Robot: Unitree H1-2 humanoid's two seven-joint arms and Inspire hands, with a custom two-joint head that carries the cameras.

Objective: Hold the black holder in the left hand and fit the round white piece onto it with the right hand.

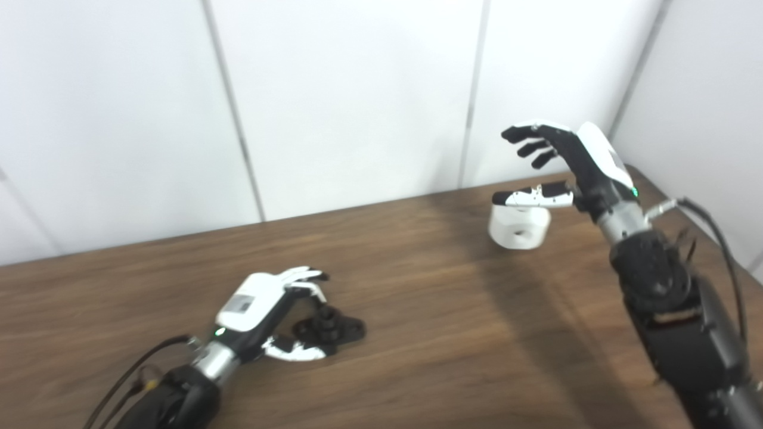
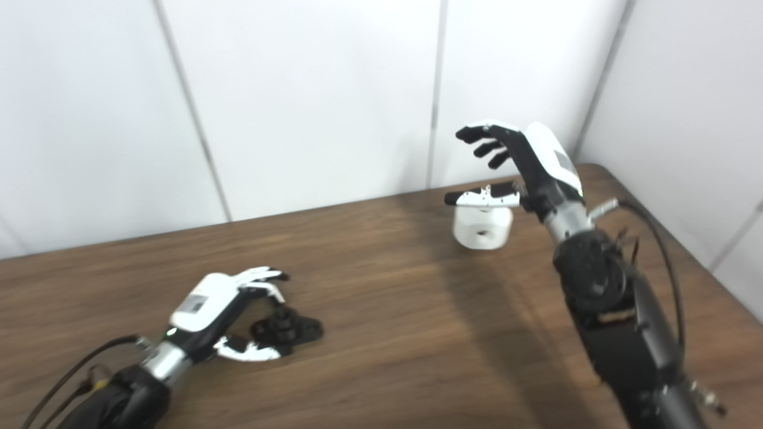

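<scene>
The black holder (image 1: 329,328) lies flat on the wooden table (image 1: 417,310) at the front left, with a short post standing up from its middle. My left hand (image 1: 268,310) is low on the table around it, fingers over the far side and thumb at the near side, not closed on it. The round white piece (image 1: 519,226) stands on the table at the back right, a hole in its front face. My right hand (image 1: 551,164) hovers just above it, open, fingers spread and thumb stretched over its top.
White wall panels (image 1: 357,101) stand right behind the table's far edge and a side wall (image 1: 703,89) closes in at the right. Cables run along both forearms (image 1: 715,238).
</scene>
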